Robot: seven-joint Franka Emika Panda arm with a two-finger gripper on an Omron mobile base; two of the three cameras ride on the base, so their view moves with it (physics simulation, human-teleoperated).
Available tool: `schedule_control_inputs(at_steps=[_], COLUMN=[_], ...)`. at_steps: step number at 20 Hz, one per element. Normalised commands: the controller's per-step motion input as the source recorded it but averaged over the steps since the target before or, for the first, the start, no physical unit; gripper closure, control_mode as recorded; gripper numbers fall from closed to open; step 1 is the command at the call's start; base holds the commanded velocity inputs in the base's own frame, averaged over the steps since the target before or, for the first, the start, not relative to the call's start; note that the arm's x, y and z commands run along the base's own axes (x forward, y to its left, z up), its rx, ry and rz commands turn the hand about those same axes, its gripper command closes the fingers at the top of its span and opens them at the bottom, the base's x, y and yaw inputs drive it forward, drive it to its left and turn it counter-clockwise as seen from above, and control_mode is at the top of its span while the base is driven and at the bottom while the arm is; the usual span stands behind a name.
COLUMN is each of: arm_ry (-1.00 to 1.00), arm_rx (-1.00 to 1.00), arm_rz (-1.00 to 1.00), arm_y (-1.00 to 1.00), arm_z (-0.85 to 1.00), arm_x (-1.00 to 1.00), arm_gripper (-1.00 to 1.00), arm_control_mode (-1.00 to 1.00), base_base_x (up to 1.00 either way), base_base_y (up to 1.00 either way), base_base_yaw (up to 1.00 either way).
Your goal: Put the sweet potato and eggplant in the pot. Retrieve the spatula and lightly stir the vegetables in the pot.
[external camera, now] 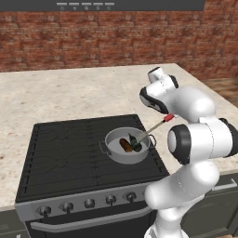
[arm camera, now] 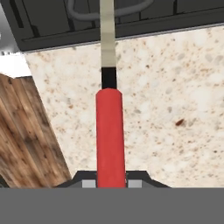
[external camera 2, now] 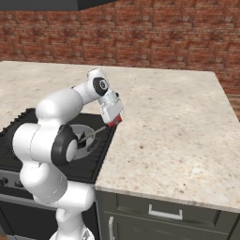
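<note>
End effector (external camera: 170, 117) clenched on spatula (external camera: 156, 126) red handle, blade dipped into pot (external camera: 126, 145) on stove (external camera: 69, 153). Sweet potato (external camera: 125, 145) and eggplant (external camera: 135, 143) lie touching inside. Your stir: small, slow sweeps; keep blade low, off pot rim.

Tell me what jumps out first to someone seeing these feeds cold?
The white arm's gripper is shut on the red-handled spatula, which slants down from above the counter edge into the pot on the black stove. Inside the pot lie the orange-brown sweet potato and the dark eggplant, side by side near the blade.
</note>
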Motion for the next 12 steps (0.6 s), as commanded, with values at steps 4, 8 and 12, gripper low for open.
schedule_control_inputs(at_steps=[4, 8, 12], arm_ry=[0.0, 0.0, 0.0], arm_rx=[-0.1, -0.08, -0.03], arm_rz=[0.0, 0.0, 0.01], arm_y=[0.17, 0.22, 0.43], arm_z=[-0.02, -0.01, 0.0], arm_x=[0.01, 0.0, -0.02], arm_gripper=[1.0, 1.0, 1.0], arm_control_mode=[-1.0, -1.0, -1.0], base_base_x=[0.0, 0.0, 0.0], base_base_y=[0.0, 0.0, 0.0], base_base_yaw=[0.0, 0.0, 0.0])
